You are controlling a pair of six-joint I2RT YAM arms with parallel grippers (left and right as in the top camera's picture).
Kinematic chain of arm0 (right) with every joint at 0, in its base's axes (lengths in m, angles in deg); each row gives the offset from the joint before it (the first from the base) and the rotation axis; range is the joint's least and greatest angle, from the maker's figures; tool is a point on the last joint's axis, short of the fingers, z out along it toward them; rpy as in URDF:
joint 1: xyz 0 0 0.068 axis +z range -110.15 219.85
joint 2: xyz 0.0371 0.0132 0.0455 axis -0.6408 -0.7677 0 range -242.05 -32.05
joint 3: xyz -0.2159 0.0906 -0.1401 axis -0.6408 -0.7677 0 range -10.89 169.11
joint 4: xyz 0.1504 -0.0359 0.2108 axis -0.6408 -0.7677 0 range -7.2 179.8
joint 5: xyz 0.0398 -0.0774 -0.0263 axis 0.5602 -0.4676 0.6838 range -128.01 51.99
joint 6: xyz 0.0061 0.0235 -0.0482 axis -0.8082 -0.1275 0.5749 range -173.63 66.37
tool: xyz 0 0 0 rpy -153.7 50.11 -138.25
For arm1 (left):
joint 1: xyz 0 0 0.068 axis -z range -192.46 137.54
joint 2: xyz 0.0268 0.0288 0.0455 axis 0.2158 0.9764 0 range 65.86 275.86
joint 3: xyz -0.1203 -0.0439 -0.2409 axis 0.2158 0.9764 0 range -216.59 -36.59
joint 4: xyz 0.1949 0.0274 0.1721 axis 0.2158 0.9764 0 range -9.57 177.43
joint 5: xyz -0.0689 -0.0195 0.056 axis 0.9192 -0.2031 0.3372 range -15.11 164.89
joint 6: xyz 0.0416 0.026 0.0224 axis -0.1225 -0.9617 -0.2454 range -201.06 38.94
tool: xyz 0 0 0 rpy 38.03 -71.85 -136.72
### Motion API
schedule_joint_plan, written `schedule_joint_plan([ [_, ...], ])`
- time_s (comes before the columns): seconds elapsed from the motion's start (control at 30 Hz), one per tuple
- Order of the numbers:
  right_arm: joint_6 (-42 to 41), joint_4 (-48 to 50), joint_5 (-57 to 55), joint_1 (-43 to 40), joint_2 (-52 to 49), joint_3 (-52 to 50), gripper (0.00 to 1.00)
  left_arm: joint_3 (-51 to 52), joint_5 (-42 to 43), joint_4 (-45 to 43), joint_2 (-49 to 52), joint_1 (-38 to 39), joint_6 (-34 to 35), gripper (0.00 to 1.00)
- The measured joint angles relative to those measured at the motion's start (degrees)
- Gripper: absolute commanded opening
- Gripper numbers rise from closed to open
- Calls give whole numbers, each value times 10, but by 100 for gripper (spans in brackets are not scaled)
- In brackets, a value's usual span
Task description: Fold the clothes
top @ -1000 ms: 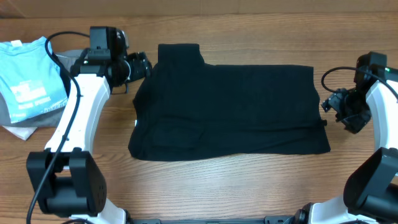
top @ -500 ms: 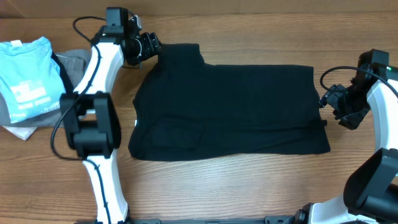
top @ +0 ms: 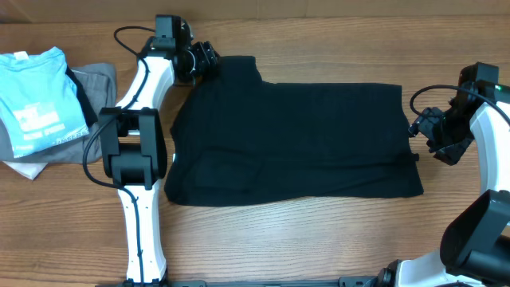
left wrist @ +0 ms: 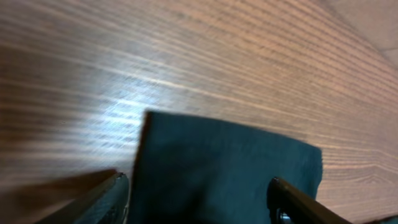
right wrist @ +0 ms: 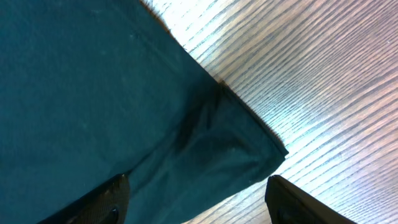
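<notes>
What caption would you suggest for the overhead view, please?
Left gripper and right gripper at opposite ends of a black shirt; folded clothes lie aside.

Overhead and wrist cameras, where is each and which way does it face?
Overhead: above the table, looking down on the black garment, left gripper, right gripper.
Left wrist: on the left arm, looking past its fingers at the garment's far tab.
Right wrist: looking past its fingers at the garment's right corner.
Shared: the garment.
</notes>
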Motion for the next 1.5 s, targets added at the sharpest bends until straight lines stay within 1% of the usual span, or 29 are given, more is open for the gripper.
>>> schedule_joint_plan([
  [0.07,0,1,0,0,0,0,74,-1,-5,-6,3,7,4,66],
  [0.13,0,1,0,0,0,0,74,-3,-11,-12,6,14,7,58],
  [0.2,0,1,0,0,0,0,74,-3,-14,-17,10,23,10,42],
  [0.27,0,1,0,0,0,0,74,-3,-16,-22,12,30,12,23],
  [0.3,0,1,0,0,0,0,74,-4,-17,-23,13,31,15,18],
  [0.33,0,2,0,0,0,0,74,-4,-18,-24,13,33,16,17],
  [0.4,1,2,0,0,0,0,73,-8,-17,-24,13,34,21,14],
  [0.5,1,10,0,0,0,0,70,-22,-10,-24,14,29,25,10],
  [0.53,2,16,0,0,0,0,68,-27,-7,-24,14,27,25,10],
  [0.6,3,33,0,0,0,0,59,-43,3,-18,14,21,27,9],
  [0.67,9,59,4,0,0,0,57,-61,13,-4,14,18,28,7],
  [0.77,32,104,31,0,0,0,57,-85,28,37,14,14,27,7],
  [0.9,58,176,59,3,-17,1,59,-107,49,107,14,14,23,4],
  [1.0,67,260,68,10,-53,3,64,-110,79,146,14,14,19,4],
  [1.2,82,421,72,47,-135,3,63,-111,130,213,14,14,-4,4],
  [1.33,83,475,50,75,-173,3,59,-111,141,235,14,14,-15,4],
  [1.5,72,492,1,90,-208,3,58,-112,148,242,14,14,-27,4],
])
